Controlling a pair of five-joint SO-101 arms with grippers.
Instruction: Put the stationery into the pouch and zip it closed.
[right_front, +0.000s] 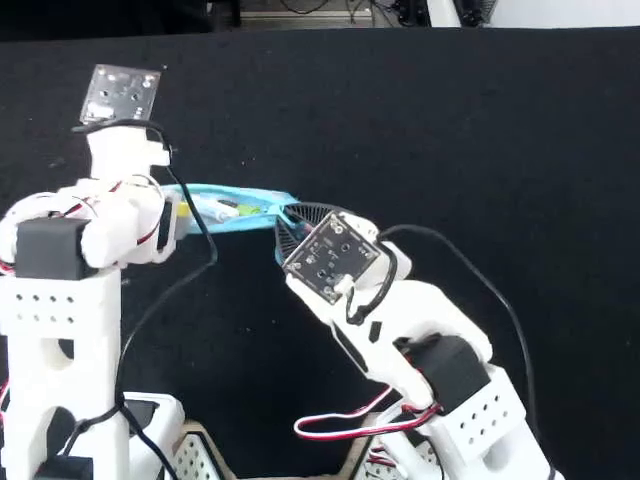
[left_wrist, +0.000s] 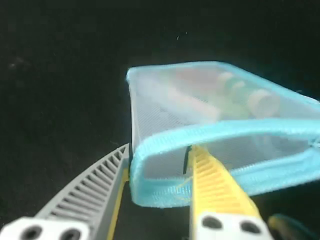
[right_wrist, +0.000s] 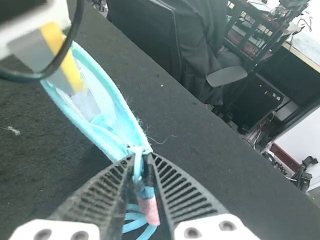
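Black table; only right jaw seemingly pinching pouch.

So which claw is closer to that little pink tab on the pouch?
Right. The right gripper is clamped on the pink tab at one end of the pouch; the left gripper is part open at the opposite end, away from it.
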